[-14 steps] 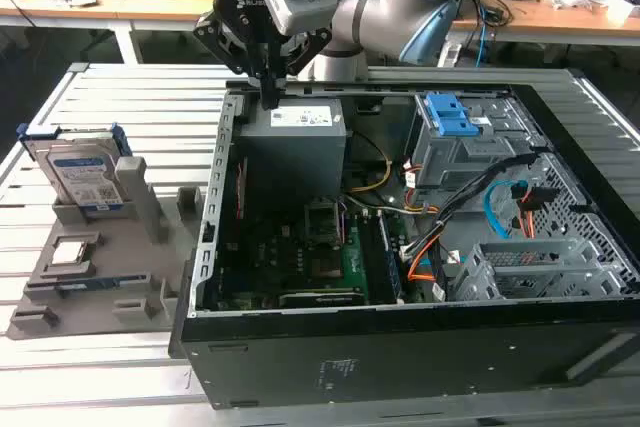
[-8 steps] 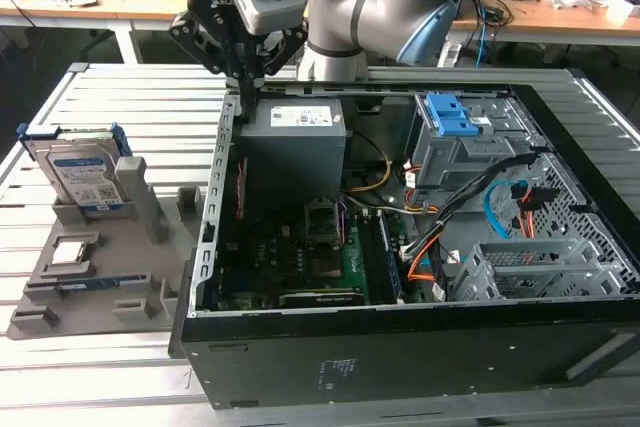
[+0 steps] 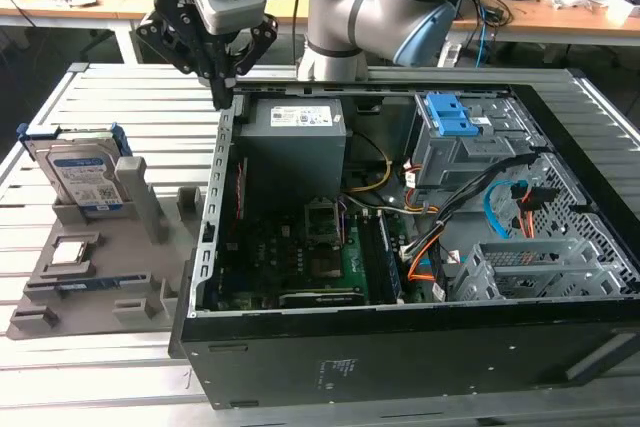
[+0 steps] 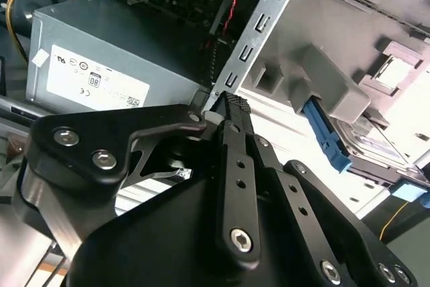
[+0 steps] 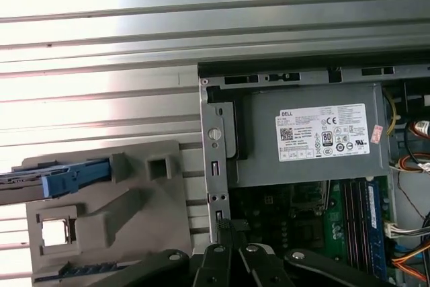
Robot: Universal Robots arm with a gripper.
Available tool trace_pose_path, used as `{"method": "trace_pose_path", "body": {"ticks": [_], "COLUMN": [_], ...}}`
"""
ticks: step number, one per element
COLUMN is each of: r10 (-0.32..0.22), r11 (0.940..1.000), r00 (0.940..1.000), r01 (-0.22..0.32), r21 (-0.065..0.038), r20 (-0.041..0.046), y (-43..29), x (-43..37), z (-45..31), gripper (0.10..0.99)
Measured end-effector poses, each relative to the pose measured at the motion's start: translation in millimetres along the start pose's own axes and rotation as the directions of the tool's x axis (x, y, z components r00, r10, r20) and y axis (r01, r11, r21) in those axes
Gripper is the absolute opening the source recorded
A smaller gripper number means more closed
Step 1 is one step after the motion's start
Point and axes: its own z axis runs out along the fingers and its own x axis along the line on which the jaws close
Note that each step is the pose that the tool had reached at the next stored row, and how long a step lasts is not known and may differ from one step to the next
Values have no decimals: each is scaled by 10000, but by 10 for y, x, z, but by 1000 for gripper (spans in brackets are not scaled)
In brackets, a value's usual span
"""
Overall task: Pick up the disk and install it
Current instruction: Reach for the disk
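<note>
The disk (image 3: pixel 85 172) stands on edge in the grey holder (image 3: pixel 140 277) at the exterior view's left, its white-and-blue label facing out and blue rails along its sides. Both wrist views catch it too: the disk (image 4: pixel 379 149) lies past a blue rail, and the disk (image 5: pixel 40 183) shows edge-on in the holder. My gripper (image 3: pixel 225 97) hangs over the back corner of the open computer case (image 3: pixel 330 367), apart from the disk and toward the exterior view's right of it. Its black fingers (image 4: pixel 235 166) meet at the tips, shut with nothing between them. The gripper (image 5: pixel 225 228) points down at the case wall.
Inside the case sit a grey power supply (image 3: pixel 292 137), a motherboard (image 3: pixel 300 257), a grey drive cage with a blue latch (image 3: pixel 455 117) and a bare metal cage (image 3: pixel 530 267) among orange and blue cables. A small square chip (image 3: pixel 68 252) rests in the holder. Slatted metal table (image 3: pixel 120 97) all around.
</note>
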Motion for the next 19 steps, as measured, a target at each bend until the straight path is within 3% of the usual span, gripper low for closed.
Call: {"method": "trace_pose_path", "body": {"ticks": [6,19], "r10": [0,0], "r11": [10000,10000], "r00": [10000,10000], "r01": [0,0], "r21": [1,1], "r20": [0,0], "y": [-16,-31], "x": [213,416], "z": [-6,-12], "gripper": [106,106]}}
